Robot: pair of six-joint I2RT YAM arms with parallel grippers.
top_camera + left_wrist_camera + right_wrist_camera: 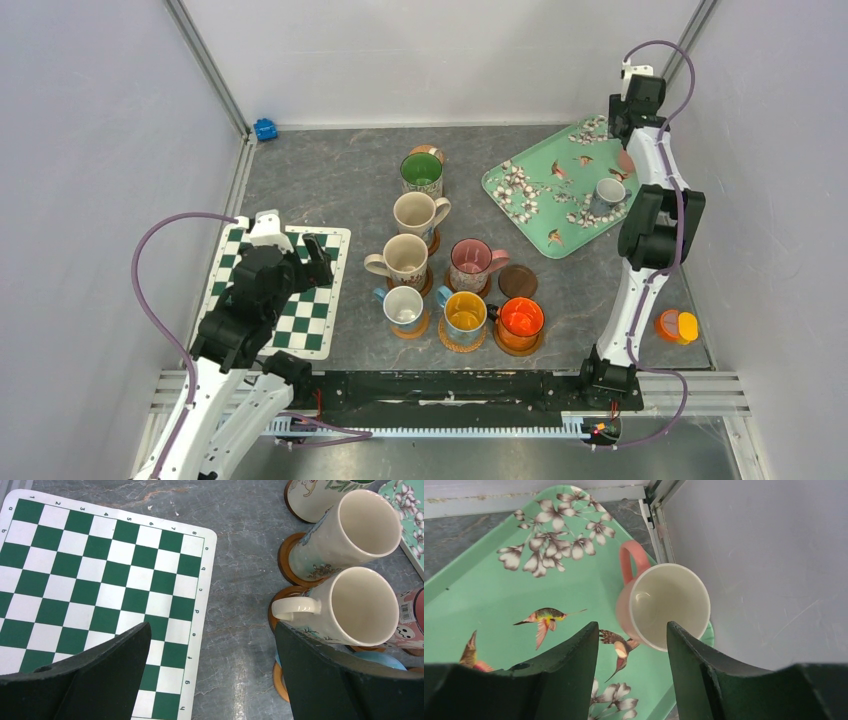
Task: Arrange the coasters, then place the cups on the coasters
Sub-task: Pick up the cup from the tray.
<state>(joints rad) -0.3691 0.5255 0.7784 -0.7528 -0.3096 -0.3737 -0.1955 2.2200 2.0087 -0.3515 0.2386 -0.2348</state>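
Seven cups stand on brown coasters mid-table: a green-inside cup, two cream cups, a pink speckled cup, a small light-blue cup, a blue cup with a yellow inside and a clear orange cup. Two coasters lie bare. A small pale cup sits on the tray. A small pink cup stands at the tray's right edge, just beyond the tips of my open right gripper. My left gripper hangs open and empty over the right part of the mat.
The mint floral tray lies at the back right against the wall. The green-white checkered mat lies at the left under my left arm. A blue object sits in the far left corner, and an orange object sits beside the right arm.
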